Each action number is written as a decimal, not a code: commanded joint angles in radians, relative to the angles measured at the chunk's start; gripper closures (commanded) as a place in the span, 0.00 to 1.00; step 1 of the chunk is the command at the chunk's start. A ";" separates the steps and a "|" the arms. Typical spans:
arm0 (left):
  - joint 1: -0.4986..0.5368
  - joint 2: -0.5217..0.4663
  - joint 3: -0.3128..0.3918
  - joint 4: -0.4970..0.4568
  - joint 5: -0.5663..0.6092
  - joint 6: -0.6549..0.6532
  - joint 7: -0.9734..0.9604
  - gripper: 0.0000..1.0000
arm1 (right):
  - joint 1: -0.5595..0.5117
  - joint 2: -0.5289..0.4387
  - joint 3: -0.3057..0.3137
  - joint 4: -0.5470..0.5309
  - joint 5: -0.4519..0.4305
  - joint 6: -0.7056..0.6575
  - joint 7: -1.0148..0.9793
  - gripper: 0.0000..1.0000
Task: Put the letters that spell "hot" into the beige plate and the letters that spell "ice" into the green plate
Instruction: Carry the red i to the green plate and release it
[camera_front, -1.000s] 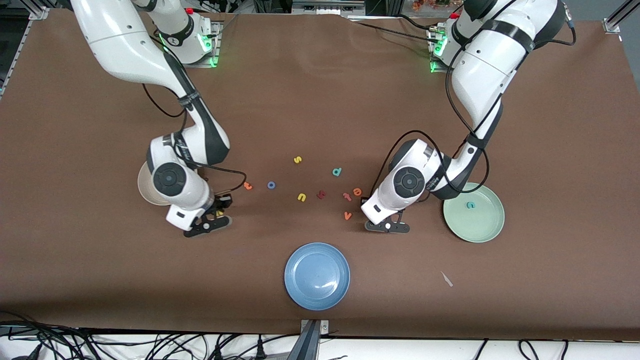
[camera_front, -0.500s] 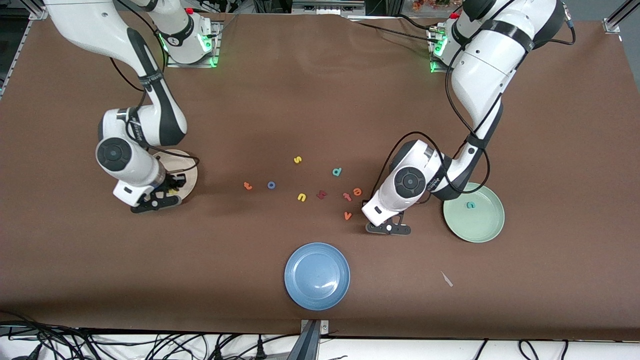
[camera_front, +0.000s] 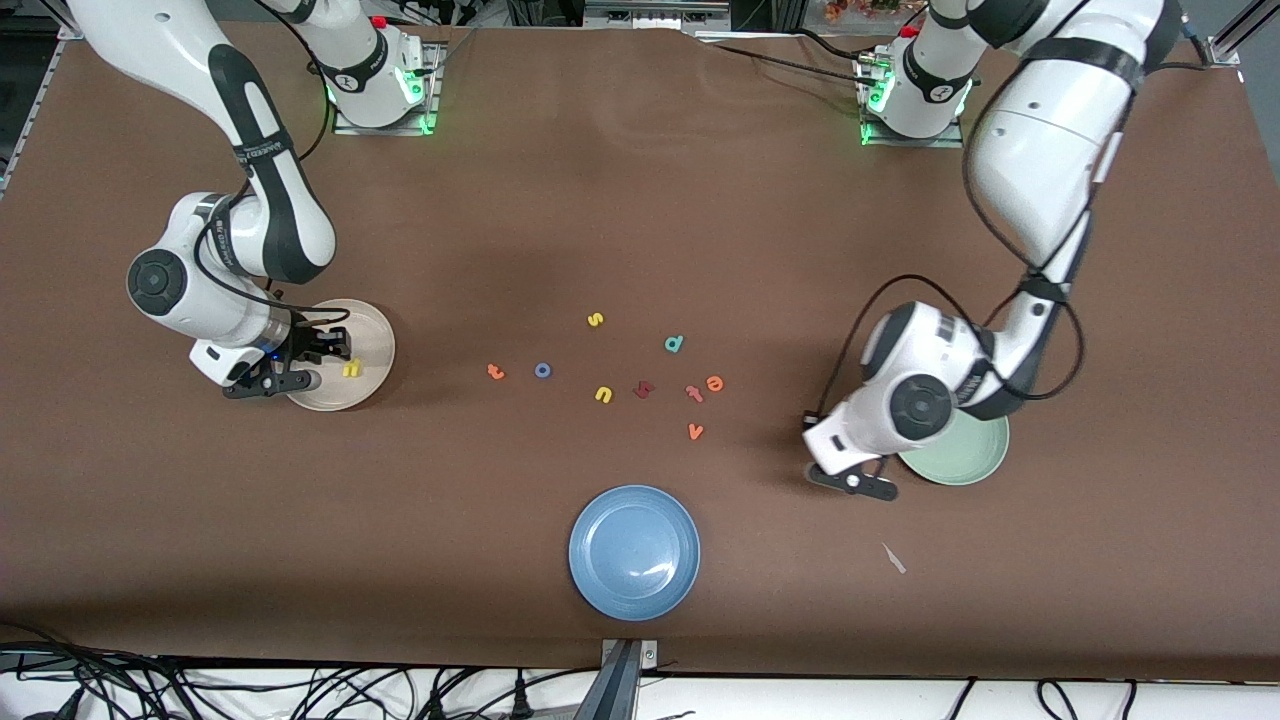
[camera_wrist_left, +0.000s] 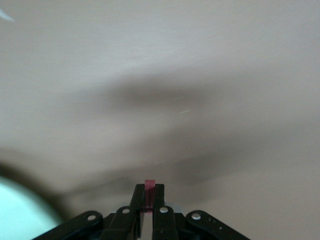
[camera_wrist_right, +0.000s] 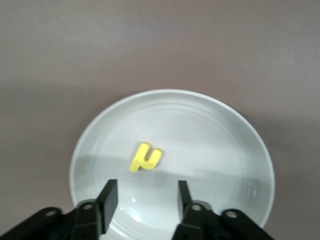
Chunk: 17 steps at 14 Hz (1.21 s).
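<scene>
since a second ago your right tool (camera_wrist_right: 144, 199) freed yellow h (camera_front: 351, 368) into beige plate (camera_front: 375, 330), fingers spread; left tool (camera_wrist_left: 148, 200), pinching red i (camera_wrist_left: 149, 186), nears green plate (camera_front: 985, 455).

Both arms are white and round with black bands, black cables and black fingers (camera_wrist_right: 111, 200); green lights glow at their bases.

Yellow "h" (camera_front: 351, 369) on beige plate (camera_front: 375, 330)
</scene>
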<state>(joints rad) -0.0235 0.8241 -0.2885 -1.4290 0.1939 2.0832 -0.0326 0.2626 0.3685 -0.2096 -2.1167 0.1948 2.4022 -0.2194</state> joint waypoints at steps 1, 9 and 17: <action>0.091 -0.030 -0.023 -0.008 -0.016 -0.064 0.184 1.00 | 0.014 -0.033 0.079 0.007 0.015 -0.021 0.122 0.00; 0.226 -0.028 -0.037 -0.019 -0.086 -0.179 0.373 0.74 | 0.194 0.073 0.107 0.101 -0.038 0.066 0.192 0.00; 0.214 -0.056 -0.150 -0.016 -0.113 -0.212 0.220 0.00 | 0.294 0.222 0.107 0.202 -0.113 0.144 0.184 0.00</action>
<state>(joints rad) 0.1974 0.7953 -0.4076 -1.4338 0.1019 1.8940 0.2669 0.5477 0.5712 -0.0935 -1.9380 0.1129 2.5459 -0.0349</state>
